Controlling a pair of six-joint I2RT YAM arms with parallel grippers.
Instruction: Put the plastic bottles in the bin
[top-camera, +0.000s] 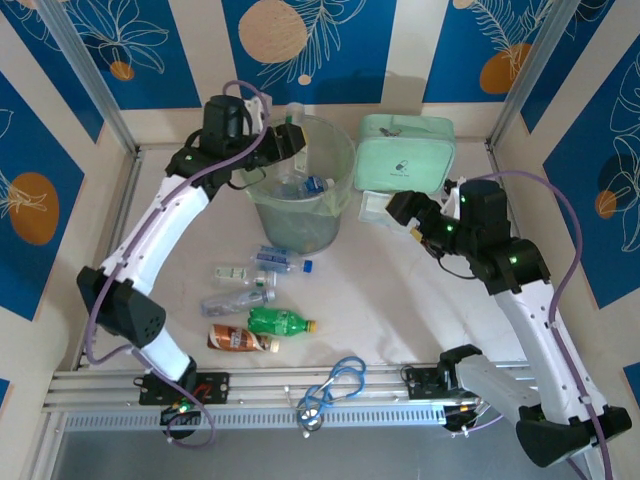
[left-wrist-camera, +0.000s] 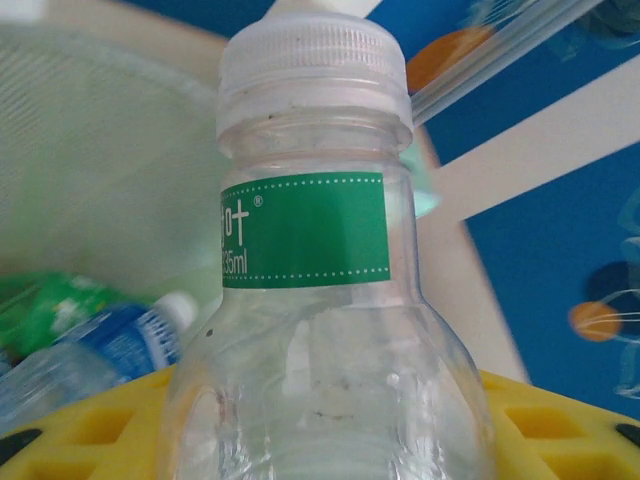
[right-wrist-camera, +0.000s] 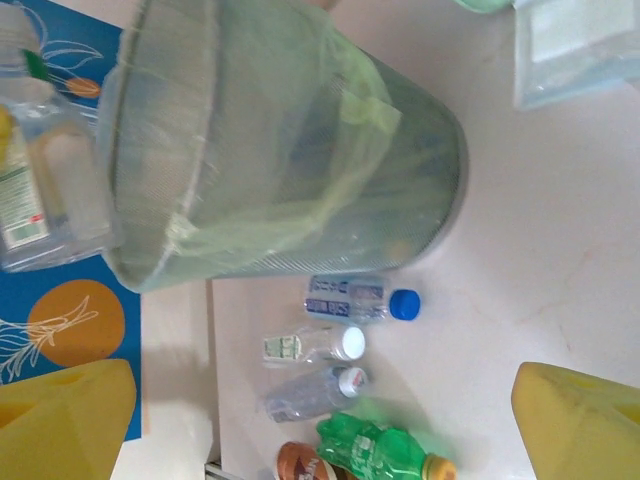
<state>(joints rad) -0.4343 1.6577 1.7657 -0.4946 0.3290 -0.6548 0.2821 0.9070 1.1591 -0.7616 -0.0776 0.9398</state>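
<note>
Left claw (top-camera: 288, 136) grips clear bottle (left-wrist-camera: 310, 330) above bin (top-camera: 346, 152).

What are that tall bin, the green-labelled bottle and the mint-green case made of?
The bin: apparently fine wire mesh, lined with a translucent pale-green plastic bag; light glows through its wall. The clear bottle: glossy transparent plastic, with a ribbed whitish cap and a green label band. The case: looks soft and matte, perhaps fabric or vinyl, with rounded edges; which one is unclear.

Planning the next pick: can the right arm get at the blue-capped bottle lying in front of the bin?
Probably yes. The right pincer is open and empty beside the bin, and bare table lies between it and the blue-capped bottle.
</note>
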